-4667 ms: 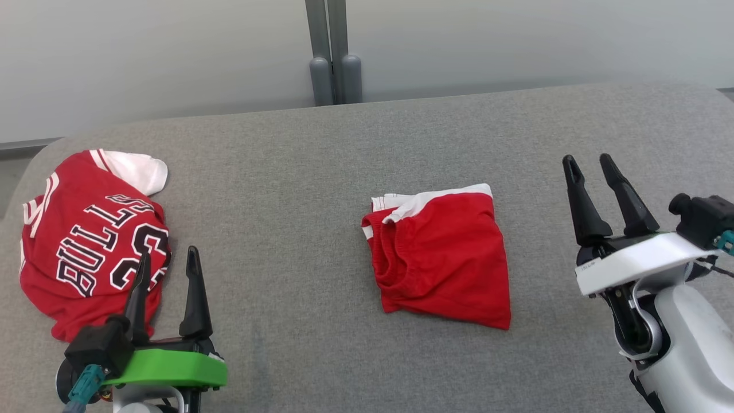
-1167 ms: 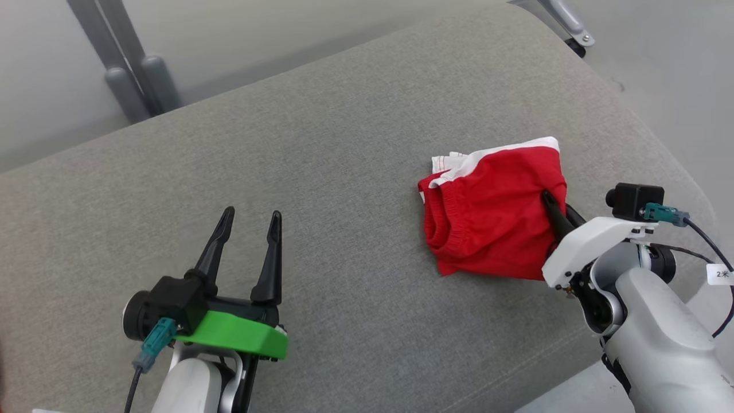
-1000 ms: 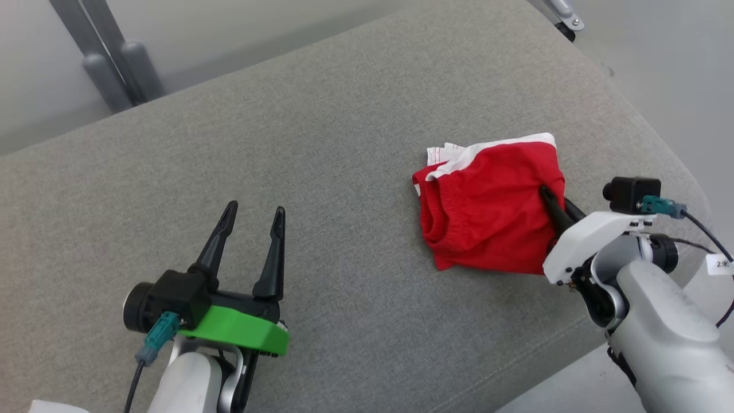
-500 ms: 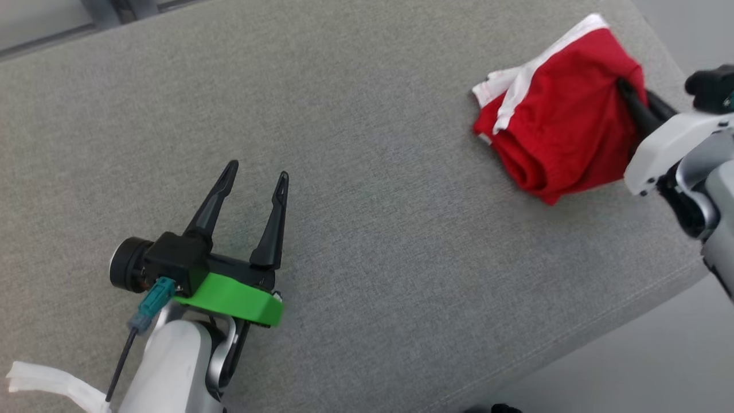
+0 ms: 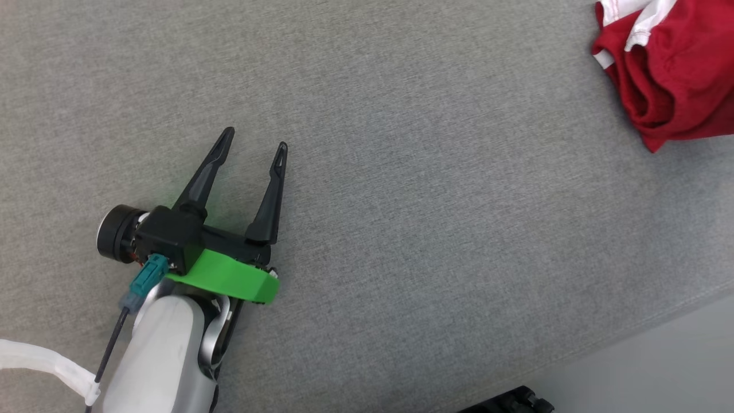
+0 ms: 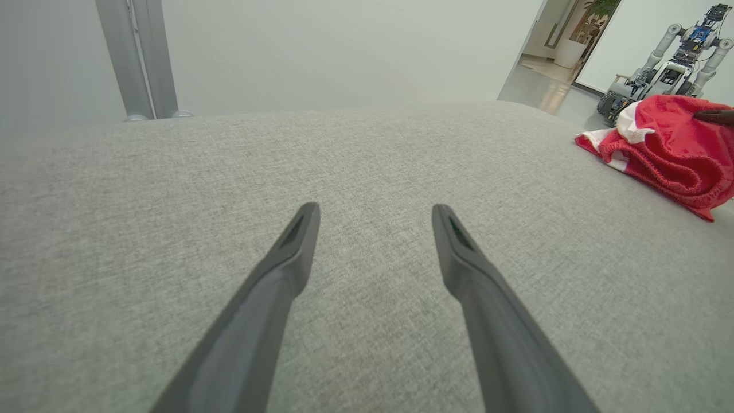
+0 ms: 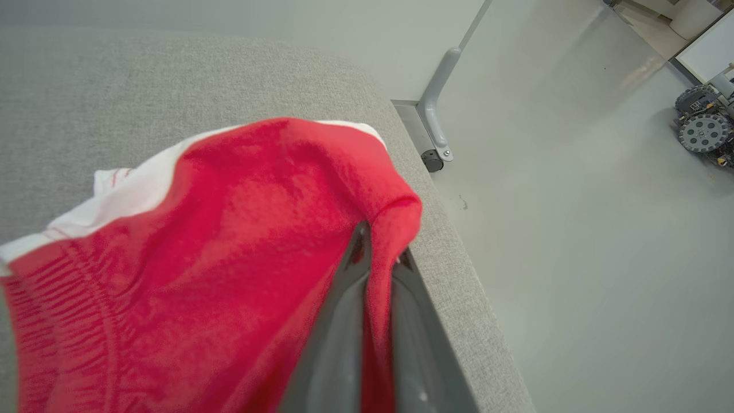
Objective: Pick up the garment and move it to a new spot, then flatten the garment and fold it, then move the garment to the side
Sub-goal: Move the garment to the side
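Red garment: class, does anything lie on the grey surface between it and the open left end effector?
Nothing visible does. Bare grey surface separates the left end effector from the red garment, which sits near the surface's edge. The right end effector is shut on a fold of it.

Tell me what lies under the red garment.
The grey padded surface shows around the red garment, which rests on it near the edge. The right claw is shut on a fold of it. Whatever lies directly beneath the bunched cloth is covered.
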You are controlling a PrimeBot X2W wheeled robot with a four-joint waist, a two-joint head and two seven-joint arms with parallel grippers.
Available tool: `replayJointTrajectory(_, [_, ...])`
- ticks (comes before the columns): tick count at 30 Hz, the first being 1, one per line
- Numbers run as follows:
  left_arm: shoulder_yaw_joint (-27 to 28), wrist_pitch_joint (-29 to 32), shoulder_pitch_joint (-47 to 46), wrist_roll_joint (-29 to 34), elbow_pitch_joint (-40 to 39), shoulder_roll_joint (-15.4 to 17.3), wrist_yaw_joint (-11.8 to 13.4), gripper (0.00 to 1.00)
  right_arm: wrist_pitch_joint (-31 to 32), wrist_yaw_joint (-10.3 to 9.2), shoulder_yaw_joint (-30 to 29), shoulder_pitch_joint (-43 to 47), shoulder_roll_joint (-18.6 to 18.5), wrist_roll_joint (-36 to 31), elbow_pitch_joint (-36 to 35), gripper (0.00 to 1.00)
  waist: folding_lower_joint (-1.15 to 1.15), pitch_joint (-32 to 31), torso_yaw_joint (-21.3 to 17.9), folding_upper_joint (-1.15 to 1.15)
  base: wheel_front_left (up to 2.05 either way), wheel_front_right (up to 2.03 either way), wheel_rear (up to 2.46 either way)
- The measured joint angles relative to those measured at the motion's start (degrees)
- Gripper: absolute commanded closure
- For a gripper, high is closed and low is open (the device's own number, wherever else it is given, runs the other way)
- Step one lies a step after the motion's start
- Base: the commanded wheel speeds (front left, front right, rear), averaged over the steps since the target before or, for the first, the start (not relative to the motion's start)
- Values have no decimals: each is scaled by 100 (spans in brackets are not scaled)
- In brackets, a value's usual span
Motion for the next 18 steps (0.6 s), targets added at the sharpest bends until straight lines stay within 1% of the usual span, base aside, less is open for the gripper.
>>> replayJointTrajectory(1, [1,-18,-1,-2,4,2,1,0,-27,0,9,-48,0,-32,119,94,0,22,40,0,0,0,0])
replayJointTrajectory(2, [1,-25,-3,-12,18,1,2,0,-35,0,7,-98,8,-83,288,55,0,41,87,0,0,0,0])
replayJointTrajectory(3, [0,-33,-2,-22,40,-1,8,0,-49,0,0,-154,34,-132,476,0,0,52,133,0,0,0,0])
replayJointTrajectory(7, [-5,-113,-3,-57,123,-33,29,0,-193,0,-56,-336,158,-332,1014,0,0,-16,234,0,0,0,0])
replayJointTrajectory(10, [13,-181,7,-99,199,-53,53,0,-332,0,-81,-505,137,-561,1179,0,0,-157,265,0,0,0,0])
replayJointTrajectory(13, [71,-255,60,-157,276,-73,88,0,-387,0,-190,-571,141,-703,1196,0,0,-349,295,0,0,0,0])
replayJointTrajectory(15, [132,-283,145,-198,322,-87,122,0,-400,0,-319,-578,135,-798,1005,0,0,-494,320,0,0,0,0])
replayJointTrajectory(18, [277,-333,280,-292,347,-92,210,0,-411,0,-625,-499,127,-945,364,0,0,-752,367,0,0,0,0])
